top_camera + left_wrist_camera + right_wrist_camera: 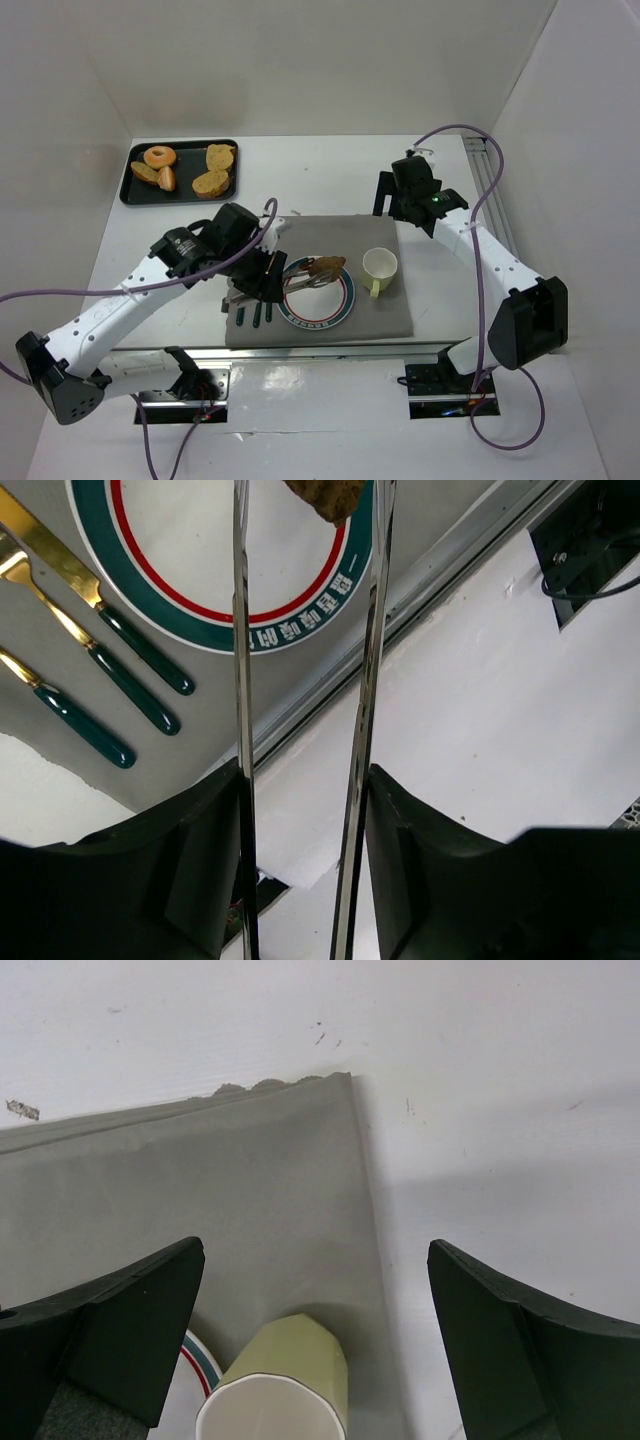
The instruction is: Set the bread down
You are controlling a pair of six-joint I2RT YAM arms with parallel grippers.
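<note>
Bread (326, 266) in tongs (241, 680) over plate (340, 310); left gripper (300, 865) clenched on tongs, right gripper (312, 1260) released.

— Do we have anything to read here?

— Just 1 spot. In the left wrist view, the plate (190, 540) carries a run of white characters (300, 615) printed along its teal rim band, upside down to us.

— Can we make them out?

— No. They are too small and blurred, and we can tell only that the script looks Chinese. From the top view, that lettering (316, 322) is only pale flecks on the plate's near rim. We can read nothing.
</note>
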